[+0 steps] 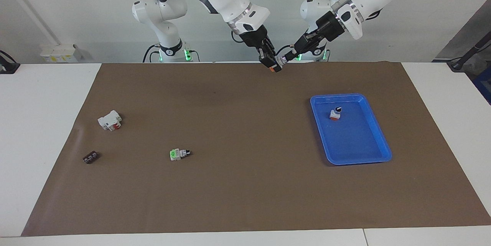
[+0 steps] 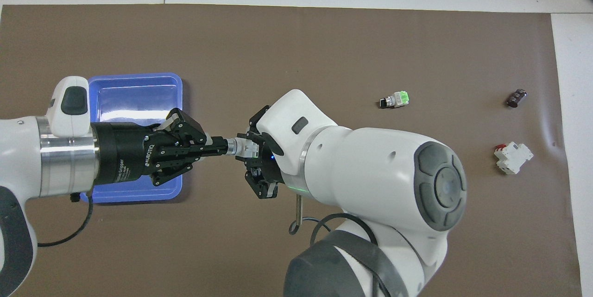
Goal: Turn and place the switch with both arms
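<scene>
The switch (image 1: 277,66) hangs in the air over the brown mat (image 1: 230,192), well in from its edges, held between both grippers. The right gripper (image 1: 273,64) is clamped on its white body and orange base, while the left gripper (image 1: 287,56) pinches the black knob end. A second switch (image 1: 335,114) stands in the blue tray (image 1: 378,134), well apart from both grippers.

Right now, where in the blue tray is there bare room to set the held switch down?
The blue tray holds one red-based switch at its end nearer the robots; the rest of its floor, farther from the robots, is bare. Both tools, right tool and left tool, grip the switch above the mat.
</scene>
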